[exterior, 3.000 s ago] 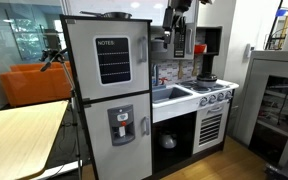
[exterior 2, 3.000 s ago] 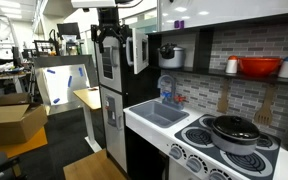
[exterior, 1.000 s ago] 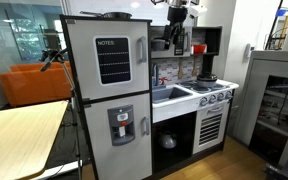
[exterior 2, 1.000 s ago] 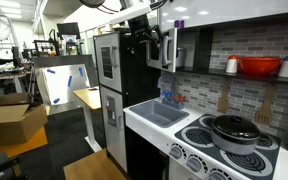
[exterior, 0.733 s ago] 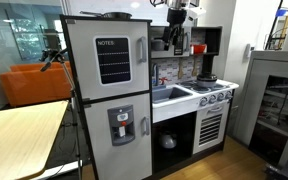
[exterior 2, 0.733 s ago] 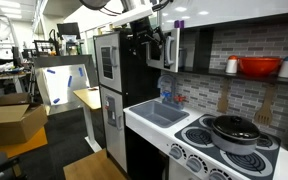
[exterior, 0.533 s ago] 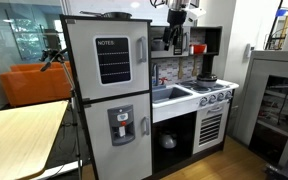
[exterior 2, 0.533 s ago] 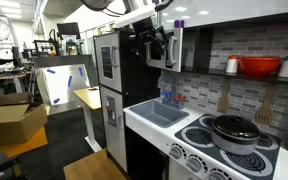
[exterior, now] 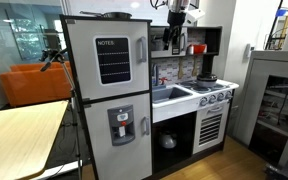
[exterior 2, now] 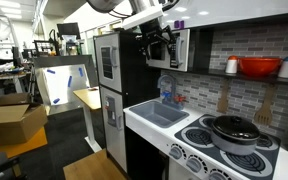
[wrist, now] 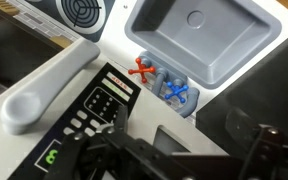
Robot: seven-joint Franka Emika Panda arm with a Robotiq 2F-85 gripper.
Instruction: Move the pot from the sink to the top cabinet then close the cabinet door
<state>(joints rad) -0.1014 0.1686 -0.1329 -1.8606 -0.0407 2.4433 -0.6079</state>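
The gripper [exterior 2: 160,44] is seen up high at the top cabinet [exterior: 164,42], just beside its white door [exterior 2: 181,48]. Its fingers [wrist: 110,152] are spread apart, and nothing is held between them. The grey sink [wrist: 229,45] is seen below. The pot cannot be made out in any view.

The fridge door's chalkboard [exterior: 113,60] reads "NOTES".

The small boxy top cabinet [exterior 2: 186,50] of the toy kitchen sits upper centre in an exterior view. Its grey, button-panelled door [wrist: 99,105], lower left in my wrist view, lies almost across the opening. Where the small dark round pot is cannot be made out.
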